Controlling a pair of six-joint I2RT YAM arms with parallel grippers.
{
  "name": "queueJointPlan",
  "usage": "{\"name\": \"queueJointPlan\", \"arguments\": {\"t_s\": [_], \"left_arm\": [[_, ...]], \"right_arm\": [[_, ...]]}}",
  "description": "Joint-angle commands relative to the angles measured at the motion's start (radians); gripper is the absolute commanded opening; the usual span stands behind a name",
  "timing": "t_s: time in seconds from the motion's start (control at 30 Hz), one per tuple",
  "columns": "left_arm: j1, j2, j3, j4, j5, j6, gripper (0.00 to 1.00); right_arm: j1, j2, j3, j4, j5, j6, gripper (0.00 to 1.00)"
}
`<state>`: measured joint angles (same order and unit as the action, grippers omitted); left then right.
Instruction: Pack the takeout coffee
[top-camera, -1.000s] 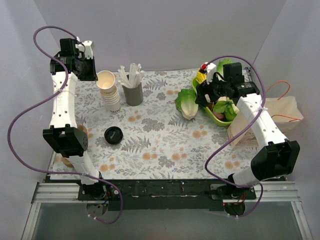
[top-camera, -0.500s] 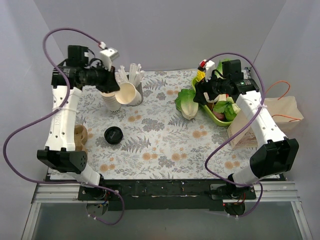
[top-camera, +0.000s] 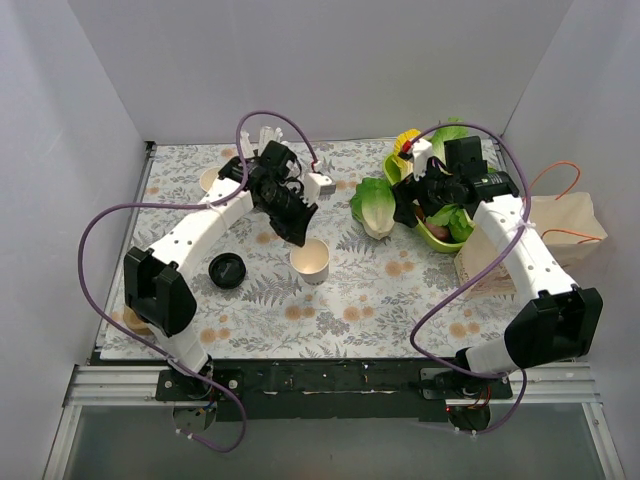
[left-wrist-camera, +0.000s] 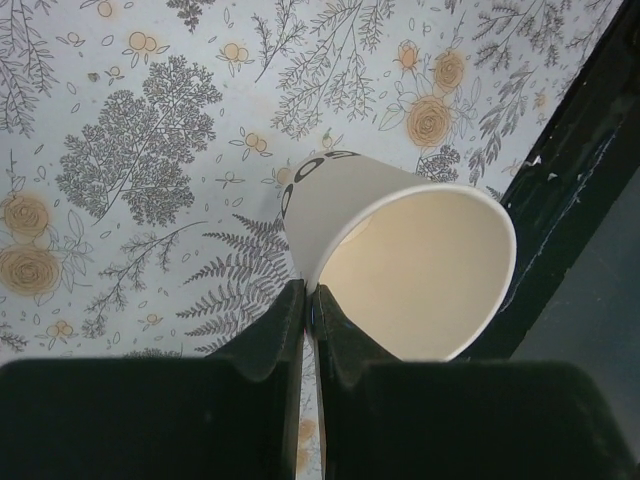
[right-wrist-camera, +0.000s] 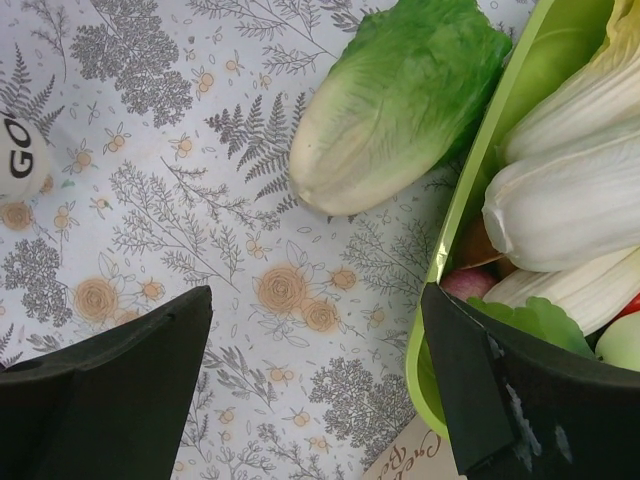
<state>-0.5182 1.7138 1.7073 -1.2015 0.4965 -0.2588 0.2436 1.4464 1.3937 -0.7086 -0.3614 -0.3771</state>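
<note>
No cup with a lid on it is in view. My left gripper (top-camera: 300, 236) is shut on the rim of a lidless cream paper cup (top-camera: 310, 259) over the middle of the floral cloth. In the left wrist view the fingers (left-wrist-camera: 345, 345) pinch the cup's (left-wrist-camera: 400, 250) wall, one inside and one outside. I cannot tell whether the cup touches the cloth. A loose black lid (top-camera: 227, 270) lies to its left. My right gripper (top-camera: 410, 203) is open and empty over the edge of the green tray (top-camera: 432, 238).
A lettuce head (top-camera: 374, 205) lies left of the green tray of vegetables (right-wrist-camera: 470, 200). A paper bag (top-camera: 560, 225) stands at the right edge. The cup stack (top-camera: 208, 180) shows behind the left arm. A brown object (top-camera: 135, 320) lies at the near left.
My left arm has swung from the cup stack at the back left to the middle of the table, carrying one lidless cup. The right arm has hardly moved.
</note>
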Motion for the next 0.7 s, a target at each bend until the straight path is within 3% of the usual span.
{"name": "queueJointPlan", "arguments": {"t_s": [0.0,0.67], "left_arm": [[-0.029,-0.016,-0.057,0.149,-0.090,-0.069,0.00],[-0.031,0.139,-0.063,0.168,-0.125,-0.128,0.00]], "right_arm": [[0.002,-0.066,-0.041,0.009,-0.002,-0.016,0.93],[0.002,-0.031,-0.035,-0.009,-0.071,-0.037,0.92]]}}
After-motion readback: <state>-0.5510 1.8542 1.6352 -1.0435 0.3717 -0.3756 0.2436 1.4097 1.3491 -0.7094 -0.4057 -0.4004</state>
